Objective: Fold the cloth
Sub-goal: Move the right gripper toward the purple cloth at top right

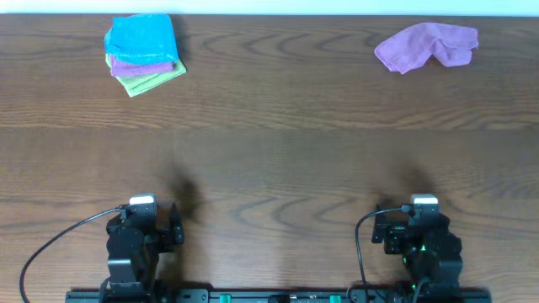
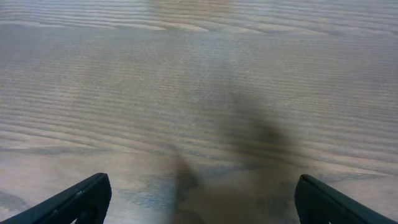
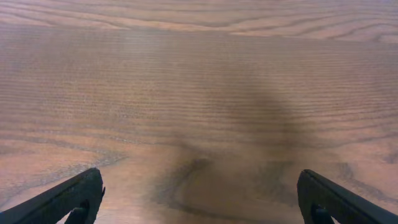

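The left pincer [image 2: 199, 200] and right pincer [image 3: 199, 198] stood spread and empty at the near edge of the surface [image 1: 269, 151] while the cloth [image 1: 426, 45] lay crumpled well away at the far right, so a grab risked catching one bunched layer and dragging it askew.

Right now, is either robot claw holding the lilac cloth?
No, the cloth lies crumpled far off, while the left gripper and right gripper stand open and empty.

overhead: top-down, far | wrists: low, forward, close | shared: table [image 1: 278, 160]
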Controlling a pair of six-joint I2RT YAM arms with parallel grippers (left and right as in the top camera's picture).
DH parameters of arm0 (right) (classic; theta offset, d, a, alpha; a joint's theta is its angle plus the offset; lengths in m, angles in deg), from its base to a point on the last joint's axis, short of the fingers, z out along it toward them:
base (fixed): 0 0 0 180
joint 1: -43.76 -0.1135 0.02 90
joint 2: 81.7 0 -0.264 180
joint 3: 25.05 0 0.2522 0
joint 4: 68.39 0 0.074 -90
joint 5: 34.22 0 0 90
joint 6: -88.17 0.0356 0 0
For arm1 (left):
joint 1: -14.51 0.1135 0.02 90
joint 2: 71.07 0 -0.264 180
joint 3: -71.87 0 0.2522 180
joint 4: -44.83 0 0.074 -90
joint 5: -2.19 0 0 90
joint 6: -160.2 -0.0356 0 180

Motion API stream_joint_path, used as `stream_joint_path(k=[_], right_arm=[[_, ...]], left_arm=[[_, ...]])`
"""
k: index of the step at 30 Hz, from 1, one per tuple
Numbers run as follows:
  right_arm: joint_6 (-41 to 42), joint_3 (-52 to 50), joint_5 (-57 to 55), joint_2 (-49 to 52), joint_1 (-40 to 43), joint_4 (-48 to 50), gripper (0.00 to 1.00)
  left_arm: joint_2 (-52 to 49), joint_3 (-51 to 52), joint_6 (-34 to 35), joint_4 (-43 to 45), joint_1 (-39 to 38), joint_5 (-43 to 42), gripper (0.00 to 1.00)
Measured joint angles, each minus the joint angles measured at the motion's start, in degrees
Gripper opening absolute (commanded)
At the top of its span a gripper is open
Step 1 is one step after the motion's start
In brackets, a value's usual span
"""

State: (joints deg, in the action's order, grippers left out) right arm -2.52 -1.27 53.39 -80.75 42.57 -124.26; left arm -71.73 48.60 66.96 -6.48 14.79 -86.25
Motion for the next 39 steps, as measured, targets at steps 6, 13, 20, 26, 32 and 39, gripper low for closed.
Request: stream_joint_path(k=[6,13,20,26,32,39], right_arm=[[0.00,0.00,0.00,0.00,0.00,0.00,0.99],[0.00,0.02,-0.02,0.04,0.00,2.14,0.99],[2.71,8.48,-0.04,8.39,1.20,1.99,0.99],[5.68,25.22,-0.11,26.29,3.61,0.15,0.99],[8.94,43.39,-0.22,45.33,3.76,-1.46,0.99],[11.47,63.43,-2.12,66.71,3.76,-6.64,0.99]], left_arm=[[0.00,0.00,0.00,0.00,0.00,0.00,0.95],[0.00,0.00,0.00,0.00,0.00,0.00,0.95],[0.00,0.02,0.00,0.02,0.00,0.00,0.95],[0.04,0.02,0.02,0.00,0.00,0.00,0.95],[0.04,0.02,0.00,0.02,0.00,0.00,0.95],[0.04,0.04,0.00,-0.02,0.02,0.00,0.95]])
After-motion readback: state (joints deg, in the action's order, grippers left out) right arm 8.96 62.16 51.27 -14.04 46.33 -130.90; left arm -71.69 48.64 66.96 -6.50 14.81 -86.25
